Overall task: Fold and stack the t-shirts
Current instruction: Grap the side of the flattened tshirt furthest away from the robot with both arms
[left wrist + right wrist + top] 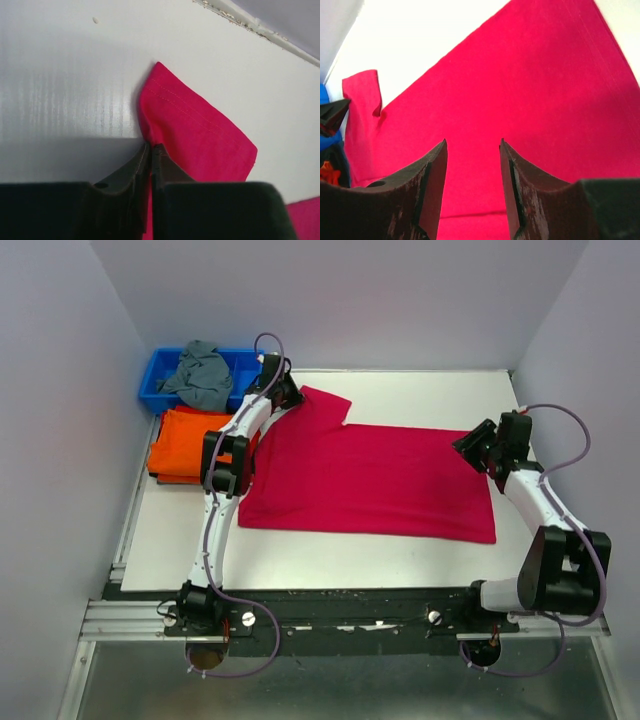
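A red t-shirt [370, 480] lies spread flat across the middle of the white table. My left gripper [288, 396] is at its far left sleeve [325, 406], shut on the sleeve's edge [150, 140]; the sleeve [200, 135] lies flat past the fingers. My right gripper [472, 445] is open and empty, well above the shirt's far right corner; the shirt [520, 90] fills the view between its fingers. A folded orange t-shirt [185, 445] lies at the table's left edge. A grey-blue shirt [203, 375] is crumpled in the blue bin.
The blue bin [160, 380] stands at the far left corner, behind the orange shirt. Grey walls close in the left, back and right sides. A black rail [350, 615] runs along the near edge with the arm bases.
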`<state>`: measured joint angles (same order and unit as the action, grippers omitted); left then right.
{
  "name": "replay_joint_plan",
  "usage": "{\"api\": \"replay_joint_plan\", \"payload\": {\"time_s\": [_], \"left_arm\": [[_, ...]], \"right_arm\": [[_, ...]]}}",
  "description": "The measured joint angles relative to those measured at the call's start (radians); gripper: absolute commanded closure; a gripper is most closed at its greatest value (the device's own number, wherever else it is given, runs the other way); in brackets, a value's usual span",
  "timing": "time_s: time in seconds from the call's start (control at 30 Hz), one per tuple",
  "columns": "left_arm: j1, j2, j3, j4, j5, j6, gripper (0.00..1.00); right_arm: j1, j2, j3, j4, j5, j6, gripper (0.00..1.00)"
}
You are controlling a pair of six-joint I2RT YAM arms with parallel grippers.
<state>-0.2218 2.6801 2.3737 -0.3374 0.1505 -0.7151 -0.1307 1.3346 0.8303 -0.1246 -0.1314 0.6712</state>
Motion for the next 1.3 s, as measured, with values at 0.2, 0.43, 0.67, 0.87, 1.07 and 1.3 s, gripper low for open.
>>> {"api": "replay_joint_plan", "payload": {"time_s": [0.2, 0.43, 0.67, 0.87, 1.07, 1.3], "left_arm": [[0.013, 0.000, -0.045, 0.087, 0.064, -0.020, 1.00], [0.023, -0.051, -0.164, 0.187, 0.100, -0.002, 1.00], [0.026, -0.090, -0.242, 0.230, 0.112, 0.017, 1.00], [0.031, -0.092, -0.253, 0.245, 0.133, 0.016, 1.00], [0.033, -0.092, -0.257, 0.251, 0.143, 0.015, 1.00], [0.037, -0.093, -0.262, 0.258, 0.154, 0.014, 1.00]], "right_arm": [[0.001, 0.186, 0.183, -0.108, 0.088, -0.016, 0.46], [-0.009, 0.401, 0.434, -0.237, 0.200, -0.027, 0.46], [-0.040, 0.656, 0.663, -0.327, 0.241, -0.037, 0.46], [-0.053, 0.819, 0.861, -0.426, 0.253, -0.044, 0.50], [-0.077, 0.913, 1.047, -0.529, 0.263, -0.052, 0.50], [-0.082, 1.076, 1.352, -0.705, 0.274, -0.074, 0.48]]}}
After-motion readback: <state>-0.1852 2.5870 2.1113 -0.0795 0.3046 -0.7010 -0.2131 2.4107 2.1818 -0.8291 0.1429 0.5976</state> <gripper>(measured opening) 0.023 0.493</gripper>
